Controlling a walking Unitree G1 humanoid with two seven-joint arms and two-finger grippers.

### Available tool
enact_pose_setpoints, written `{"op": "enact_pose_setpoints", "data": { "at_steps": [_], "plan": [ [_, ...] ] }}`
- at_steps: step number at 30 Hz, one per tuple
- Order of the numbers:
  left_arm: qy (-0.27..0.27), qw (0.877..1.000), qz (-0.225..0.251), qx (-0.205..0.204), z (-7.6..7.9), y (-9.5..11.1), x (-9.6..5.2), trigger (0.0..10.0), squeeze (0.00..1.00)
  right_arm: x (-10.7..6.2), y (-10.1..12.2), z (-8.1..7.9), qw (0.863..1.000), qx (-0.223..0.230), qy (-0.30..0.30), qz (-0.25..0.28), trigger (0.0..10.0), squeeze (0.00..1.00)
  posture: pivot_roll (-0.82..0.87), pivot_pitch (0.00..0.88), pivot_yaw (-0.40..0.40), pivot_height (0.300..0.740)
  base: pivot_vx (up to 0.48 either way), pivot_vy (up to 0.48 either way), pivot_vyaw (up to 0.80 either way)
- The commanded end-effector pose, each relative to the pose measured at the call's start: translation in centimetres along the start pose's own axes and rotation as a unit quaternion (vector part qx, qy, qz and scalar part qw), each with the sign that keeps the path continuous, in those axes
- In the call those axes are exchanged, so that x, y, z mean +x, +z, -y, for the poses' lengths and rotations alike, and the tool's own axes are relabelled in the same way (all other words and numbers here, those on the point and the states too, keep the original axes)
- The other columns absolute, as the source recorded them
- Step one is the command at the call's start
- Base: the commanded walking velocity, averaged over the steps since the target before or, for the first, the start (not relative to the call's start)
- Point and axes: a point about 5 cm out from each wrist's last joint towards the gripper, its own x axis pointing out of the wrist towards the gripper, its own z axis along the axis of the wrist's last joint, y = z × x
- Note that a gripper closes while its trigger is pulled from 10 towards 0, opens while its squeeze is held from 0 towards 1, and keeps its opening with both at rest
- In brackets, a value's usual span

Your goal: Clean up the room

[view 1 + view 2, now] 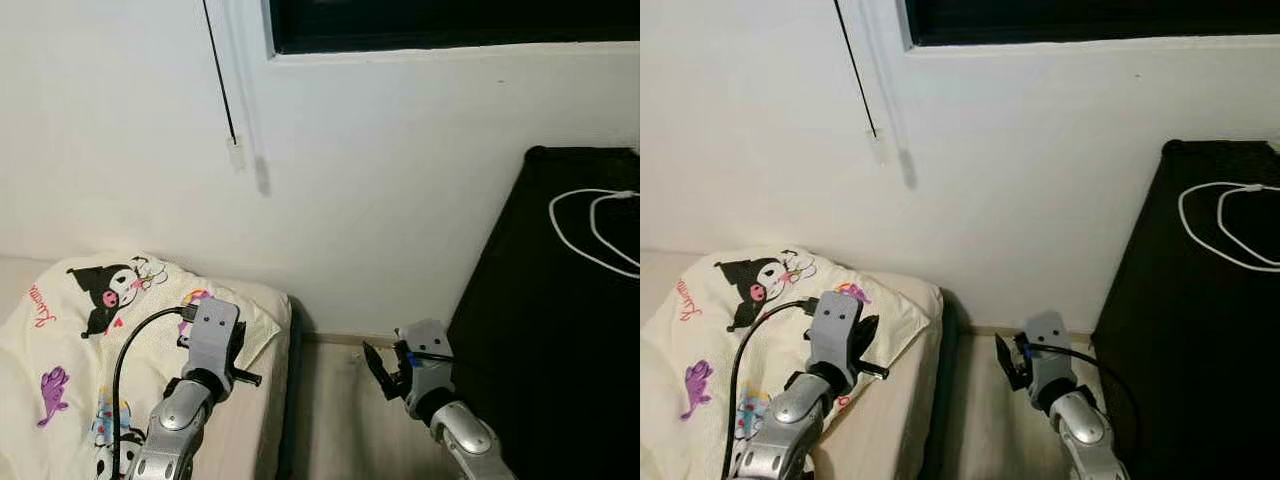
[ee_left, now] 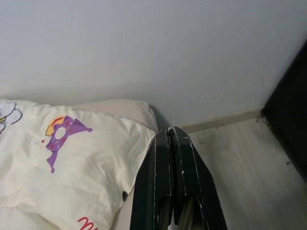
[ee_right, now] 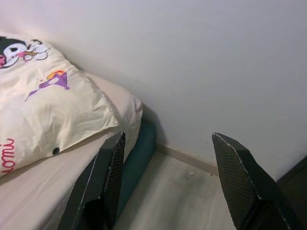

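Leftmost, a bed (image 1: 262, 420) is seen pushed against a white wall (image 1: 400, 180), and on it lies a cream blanket (image 1: 70, 350) printed with cartoon figures: a black-hooded character near the wall end, purple and blue ones lower down. A pale corner of the mattress is left bare beyond the blanket. A thin black cord (image 1: 218, 70) with a small white toggle is hung down the wall above the bed, and the dark edge of a window (image 1: 450, 22) is set high on the wall.

The left arm is raised over the bed's edge, and its left hand (image 2: 171, 136) is shown in the left wrist view with both black fingers pressed flat together, closed on nothing, pointed toward the corner where bed meets wall. A black cable is looped along this arm.

Between bed and cabinet a strip of pale wooden floor (image 1: 340, 410) is left bare, with a skirting board at the wall. The right hand (image 3: 168, 167) is held low over that strip, fingers spread wide apart and nothing between them.

Rightmost, a black cabinet (image 1: 540, 360) is stood against the wall, with a white cable (image 1: 590, 230) coiled on its top
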Motion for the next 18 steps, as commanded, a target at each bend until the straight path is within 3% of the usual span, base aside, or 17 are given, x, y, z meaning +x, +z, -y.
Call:
{"op": "enact_pose_setpoints", "data": {
  "at_steps": [1, 13, 18],
  "plan": [
    [-0.006, 1.0, -0.011, 0.001, 0.01, -0.35, -0.25, 10.0, 0.0, -0.28, -0.33, -0.03, 1.0, 0.011, -0.003, -0.005, 10.0, 0.0, -0.1, 0.154, 0.068, 0.74, 0.0, 0.0, 0.0],
    [-0.008, 1.0, -0.012, 0.025, 0.13, -0.44, -0.28, 10.0, 0.0, -0.32, -0.43, -0.05, 1.0, 0.014, -0.004, -0.006, 10.0, 0.0, -0.09, 0.146, 0.071, 0.74, 0.0, 0.0, 0.0],
    [-0.004, 1.0, -0.016, 0.023, 0.05, -0.42, -0.08, 10.0, 0.0, -0.28, -0.41, -0.06, 1.0, 0.015, -0.004, -0.006, 10.0, 0.0, -0.09, 0.146, 0.071, 0.74, 0.0, -0.332, 0.0]
  ]
}}
